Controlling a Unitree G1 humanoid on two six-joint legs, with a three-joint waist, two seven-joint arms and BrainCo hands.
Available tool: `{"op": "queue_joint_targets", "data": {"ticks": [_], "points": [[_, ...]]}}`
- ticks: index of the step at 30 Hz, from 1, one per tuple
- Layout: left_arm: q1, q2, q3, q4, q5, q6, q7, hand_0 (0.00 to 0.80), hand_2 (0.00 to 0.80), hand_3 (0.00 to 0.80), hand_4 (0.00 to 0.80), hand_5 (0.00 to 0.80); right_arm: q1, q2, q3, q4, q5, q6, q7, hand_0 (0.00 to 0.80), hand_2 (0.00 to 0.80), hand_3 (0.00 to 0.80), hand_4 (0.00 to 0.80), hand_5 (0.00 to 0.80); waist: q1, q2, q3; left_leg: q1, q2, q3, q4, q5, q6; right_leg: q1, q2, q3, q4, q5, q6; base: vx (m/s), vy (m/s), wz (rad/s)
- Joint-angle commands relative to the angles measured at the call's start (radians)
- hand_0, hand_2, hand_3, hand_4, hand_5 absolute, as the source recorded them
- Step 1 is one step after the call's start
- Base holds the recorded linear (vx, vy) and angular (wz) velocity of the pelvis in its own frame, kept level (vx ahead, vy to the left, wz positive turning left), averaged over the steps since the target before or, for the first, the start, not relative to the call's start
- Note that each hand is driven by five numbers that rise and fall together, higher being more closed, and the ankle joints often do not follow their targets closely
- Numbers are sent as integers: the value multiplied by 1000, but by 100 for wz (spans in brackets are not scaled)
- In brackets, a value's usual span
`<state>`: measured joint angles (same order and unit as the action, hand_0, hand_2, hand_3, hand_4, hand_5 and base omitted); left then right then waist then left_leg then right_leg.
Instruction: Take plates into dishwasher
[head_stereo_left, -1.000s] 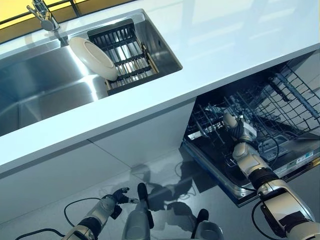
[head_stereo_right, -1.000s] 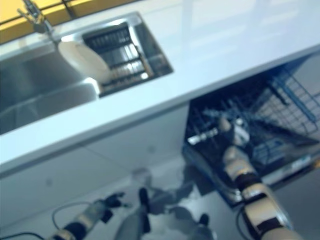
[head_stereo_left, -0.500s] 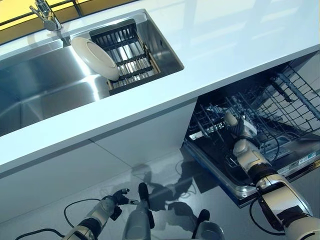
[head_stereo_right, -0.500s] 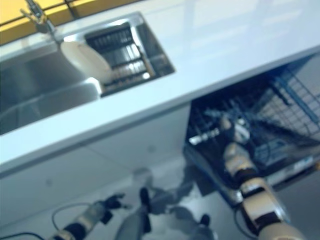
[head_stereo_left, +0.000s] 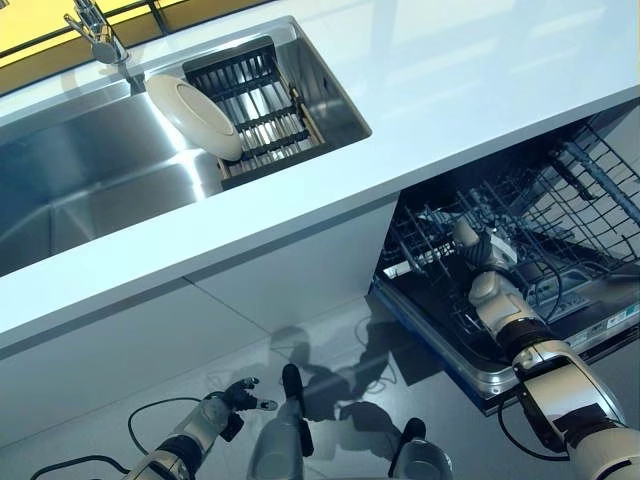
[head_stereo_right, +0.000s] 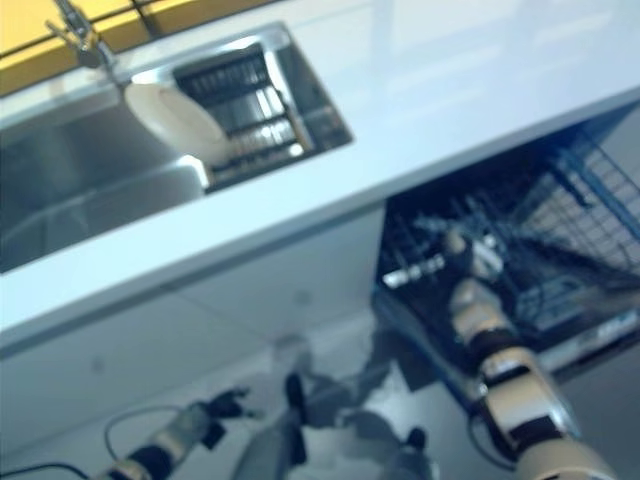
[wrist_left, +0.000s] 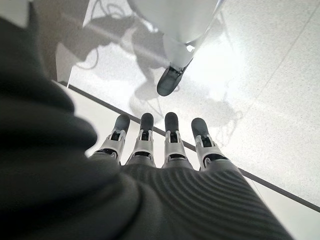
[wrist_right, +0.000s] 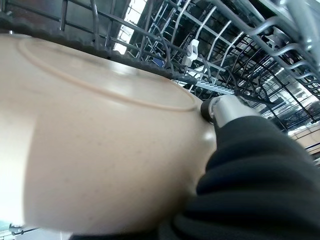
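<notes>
Right hand (head_stereo_left: 478, 252) grips one plate (wrist_right: 95, 145) inside the dishwasher rack (head_stereo_left: 560, 200) at 3 o'clock, not yet slotted; second plate (head_stereo_left: 193, 103) waits in sink (head_stereo_left: 90, 180) at 11; left hand (wrist_left: 165, 145) idle, fingers straight.

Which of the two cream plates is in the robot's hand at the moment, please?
The plate down in the dishwasher rack, gripped by the right hand. The other plate leans untouched in the sink's drying rack.

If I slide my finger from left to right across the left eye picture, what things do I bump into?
Faucet → plate leaning in the sink → black drying rack → right robot hand reaching into the dishwasher → dishwasher rack.
</notes>
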<state>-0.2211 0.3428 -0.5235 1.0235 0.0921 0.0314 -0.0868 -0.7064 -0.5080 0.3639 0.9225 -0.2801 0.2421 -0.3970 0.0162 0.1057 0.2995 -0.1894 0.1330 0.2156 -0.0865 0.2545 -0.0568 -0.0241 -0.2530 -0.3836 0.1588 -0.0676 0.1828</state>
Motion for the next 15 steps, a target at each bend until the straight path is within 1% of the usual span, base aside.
{"op": "queue_joint_targets", "data": {"ticks": [1, 2, 3, 4, 5, 11, 15], "points": [[-112, -5, -27, 18, -38, -18, 14, 0, 0, 0, 0, 0, 14, 54, 11, 101, 87, 24, 83, 800, 800, 800, 800, 800, 49, 16, 96, 75, -68, 10, -1, -143, 3, -155, -66, 46, 105, 107, -20, 0, 0, 0], [-113, -5, -28, 16, -39, -18, 14, 0, 0, 0, 0, 0, 15, 53, 10, 102, 93, 23, 80, 646, 646, 646, 646, 646, 49, 16, 97, 75, -68, 10, -1, -143, 3, -155, -66, 46, 106, 108, -19, 0, 0, 0], [-113, -5, -28, 15, -38, -19, 15, 0, 0, 0, 0, 0, 14, 53, 9, 103, 94, 24, 78, 408, 408, 408, 408, 408, 50, 16, 98, 75, -68, 9, -1, -143, 4, -155, -66, 46, 107, 109, -19, 0, 0, 0], [-114, -5, -27, 14, -39, -16, 13, 0, 0, 0, 0, 0, 13, 56, 7, 108, 96, 20, 74, 72, 72, 72, 72, 72, 50, 14, 98, 76, -68, 8, -1, -144, 4, -155, -66, 47, 108, 112, -18, 0, 0, 0], [-114, -6, -27, 13, -37, -15, 13, 0, 0, 0, 0, 0, 13, 59, 6, 110, 102, 19, 71, 0, 0, 0, 0, 0, 50, 13, 98, 77, -68, 7, -1, -144, 4, -155, -65, 47, 109, 113, -18, 0, 0, 0], [-101, 0, -17, 9, -29, -14, 14, 0, 0, 0, 0, 0, 42, 66, -16, 83, 139, -22, 18, 0, 0, 0, 0, 0, 49, -9, 87, 92, -59, 12, -1, -149, 4, -143, -63, 44, 105, 130, -9, 0, 0, 0], [-95, 5, -10, 2, -28, -6, 13, 0, 0, 0, 0, 0, 64, 64, -28, 38, 141, -33, -15, 0, 0, 0, 0, 0, 44, -25, 79, 103, -53, 18, -1, -152, 3, -136, -59, 47, 103, 144, -3, 0, 0, 0]]}}
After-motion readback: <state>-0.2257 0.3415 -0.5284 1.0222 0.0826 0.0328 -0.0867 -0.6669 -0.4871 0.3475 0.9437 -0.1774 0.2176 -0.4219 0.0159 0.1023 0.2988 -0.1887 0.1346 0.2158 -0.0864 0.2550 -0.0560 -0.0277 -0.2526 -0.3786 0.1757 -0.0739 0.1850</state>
